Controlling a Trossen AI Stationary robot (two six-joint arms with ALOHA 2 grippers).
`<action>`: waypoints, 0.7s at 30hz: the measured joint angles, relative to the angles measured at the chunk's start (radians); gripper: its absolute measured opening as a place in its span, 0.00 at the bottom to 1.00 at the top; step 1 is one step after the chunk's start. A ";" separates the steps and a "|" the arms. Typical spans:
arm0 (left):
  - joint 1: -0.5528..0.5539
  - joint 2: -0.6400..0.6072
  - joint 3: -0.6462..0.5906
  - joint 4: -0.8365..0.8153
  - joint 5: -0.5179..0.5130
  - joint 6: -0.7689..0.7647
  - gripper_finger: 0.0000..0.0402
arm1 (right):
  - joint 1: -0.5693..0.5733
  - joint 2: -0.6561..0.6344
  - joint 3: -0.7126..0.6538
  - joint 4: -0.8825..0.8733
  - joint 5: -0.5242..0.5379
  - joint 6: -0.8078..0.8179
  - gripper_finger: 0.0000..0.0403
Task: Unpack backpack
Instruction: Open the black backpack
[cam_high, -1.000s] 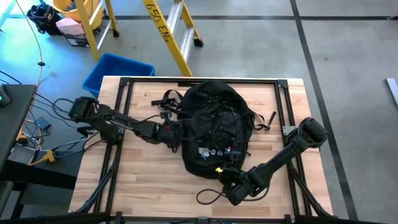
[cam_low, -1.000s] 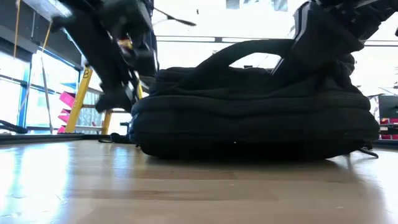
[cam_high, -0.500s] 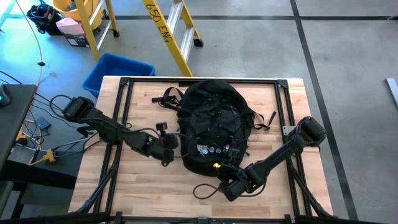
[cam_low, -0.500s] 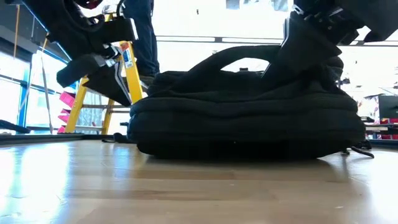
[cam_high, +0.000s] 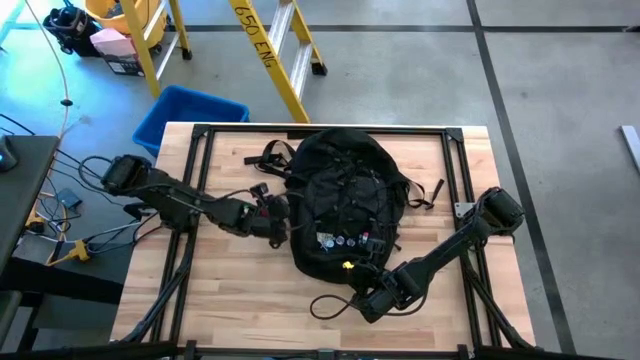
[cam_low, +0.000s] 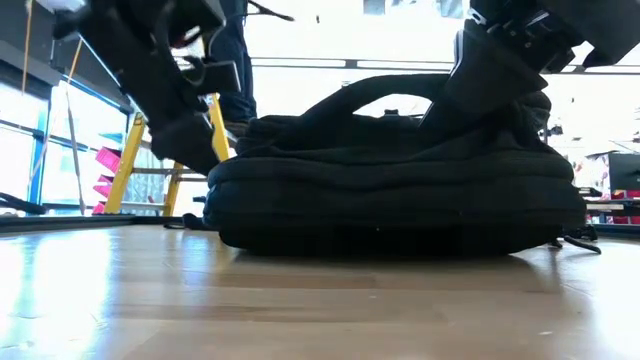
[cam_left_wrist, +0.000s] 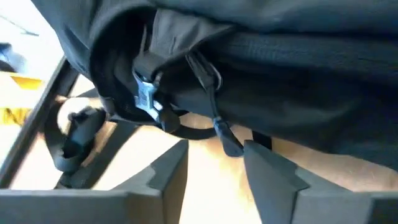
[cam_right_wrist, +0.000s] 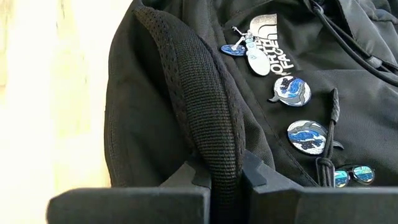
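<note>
The backpack (cam_high: 345, 205) looks soft and bulky; right gripper (cam_right_wrist: 219, 177) fingers pinch its webbing handle (cam_right_wrist: 199, 118), the firmest hold; left gripper (cam_left_wrist: 214, 165) fingers are parted just short of a zip pull (cam_left_wrist: 221, 129).

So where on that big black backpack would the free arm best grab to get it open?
Probably the zipper pull cord dangling off the backpack's side, right ahead of the open left gripper. It hangs free of the fabric, so fingers can close around it coming in level from the table's left. The right gripper is shut on the carry handle, steadying the bag.
</note>
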 joint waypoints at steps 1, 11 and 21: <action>0.012 0.000 -0.009 0.013 0.011 0.001 0.39 | 0.000 0.000 0.000 0.000 0.000 0.000 0.00; 0.044 0.000 -0.065 0.168 0.023 0.062 0.31 | 0.000 0.000 0.000 0.000 -0.001 0.000 0.00; -0.021 0.000 -0.043 0.152 0.022 0.066 0.01 | -0.002 0.000 0.000 0.017 -0.004 0.004 0.00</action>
